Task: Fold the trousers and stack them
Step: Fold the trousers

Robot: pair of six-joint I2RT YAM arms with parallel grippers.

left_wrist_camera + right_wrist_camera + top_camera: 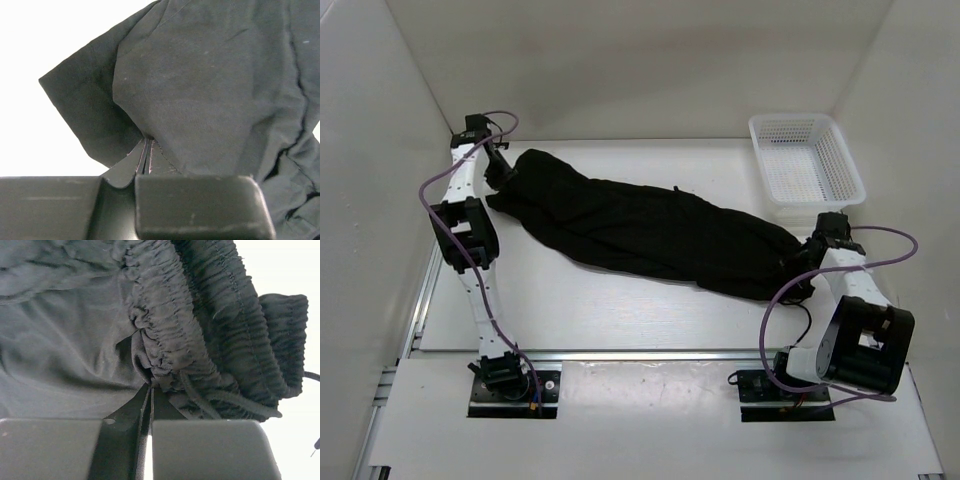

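Observation:
The black trousers [650,230] lie stretched slantwise across the white table, from the far left to the near right. My left gripper [500,172] is at their far-left end. In the left wrist view my left gripper [147,145] is shut on a fold of the smooth black cloth [210,85] near the leg end. My right gripper [810,252] is at the right end. In the right wrist view my right gripper [151,387] is shut on the gathered elastic waistband [170,340], with a drawstring [225,400] hanging beside it.
A white plastic mesh basket [805,160] stands at the far right corner, just behind my right arm. White walls close in the table at the back and both sides. A metal rail [640,355] runs along the near edge.

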